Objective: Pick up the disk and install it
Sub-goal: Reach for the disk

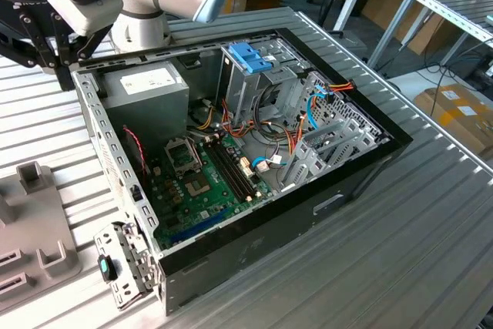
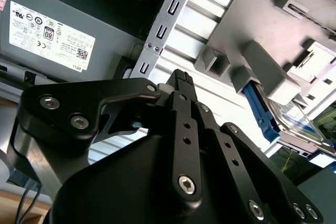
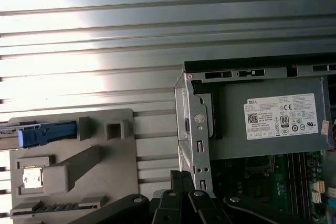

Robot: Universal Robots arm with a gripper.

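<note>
Gripper hangs over the corner of the open computer case where the power supply sits, above the strip of ribbed tabletop between case and grey fixture. Jaws look together with nothing between them, though the tips are partly cut off by the frame edge in the first wrist view. The disk lies in a slot at the edge of the fixture, apart from the gripper, untouched. Mostly its light-blue rail is visible; the body runs out of frame. In the second wrist view the disk is partly hidden behind the fixture blocks, with a shiny top face. In the exterior view the fixture sits at the tabletop's edge on the exterior view's left, cropped. Drive cage with blue latch stands inside the case beside the motherboard
</note>
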